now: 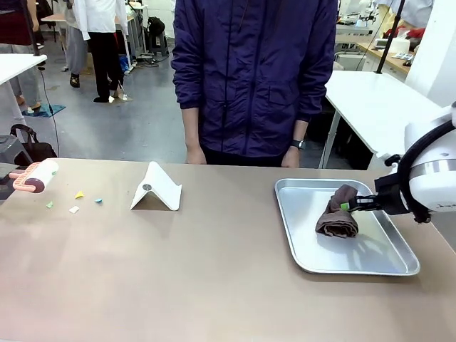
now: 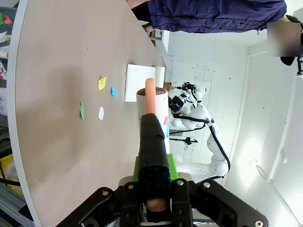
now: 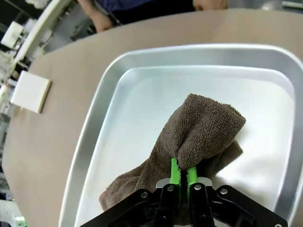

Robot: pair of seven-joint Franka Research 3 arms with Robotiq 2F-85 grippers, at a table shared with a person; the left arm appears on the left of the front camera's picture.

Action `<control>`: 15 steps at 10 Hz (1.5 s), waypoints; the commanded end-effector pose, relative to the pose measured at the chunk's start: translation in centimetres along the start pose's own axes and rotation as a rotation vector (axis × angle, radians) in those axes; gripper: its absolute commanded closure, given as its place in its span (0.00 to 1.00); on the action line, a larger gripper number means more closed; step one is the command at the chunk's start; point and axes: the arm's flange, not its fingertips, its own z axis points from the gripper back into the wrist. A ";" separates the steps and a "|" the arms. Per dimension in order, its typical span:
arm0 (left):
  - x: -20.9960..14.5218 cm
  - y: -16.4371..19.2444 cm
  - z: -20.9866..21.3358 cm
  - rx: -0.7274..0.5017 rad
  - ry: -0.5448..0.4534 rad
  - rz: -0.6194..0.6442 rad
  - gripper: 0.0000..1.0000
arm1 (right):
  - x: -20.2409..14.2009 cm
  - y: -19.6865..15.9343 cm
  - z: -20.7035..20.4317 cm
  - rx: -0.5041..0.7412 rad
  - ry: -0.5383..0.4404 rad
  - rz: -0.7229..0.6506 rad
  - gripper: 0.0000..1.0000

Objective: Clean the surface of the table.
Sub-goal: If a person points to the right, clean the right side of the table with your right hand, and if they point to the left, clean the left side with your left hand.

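The taupe-brown table (image 1: 214, 278) carries several small paper scraps (image 1: 79, 194) near its far left. My left gripper (image 2: 152, 137) is shut on the black handle of a lint roller (image 2: 150, 97). The roller's white head (image 1: 41, 174) hovers just left of the scraps. On the right, my right gripper (image 3: 181, 171) is shut on a fold of a brown towel (image 3: 203, 130). The towel (image 1: 338, 214) lies in the silver metal tray (image 1: 299, 249), and the right gripper (image 1: 350, 205) pinches its right side.
A white folded card stand (image 1: 157, 189) sits on the table right of the scraps. A person in a dark blue jacket (image 1: 253, 78) stands at the far edge, hands hanging by the rim. White tables stand behind.
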 end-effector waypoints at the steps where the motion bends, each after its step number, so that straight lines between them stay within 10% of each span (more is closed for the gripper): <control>1: -0.3 -0.3 0.0 0.004 0.012 -0.018 1.00 | -0.4 0.8 -1.2 0.023 -0.046 0.015 0.94; 15: -0.3 -0.3 0.0 0.004 0.012 -0.018 1.00 | -6.5 10.1 -4.6 0.351 0.240 0.009 0.94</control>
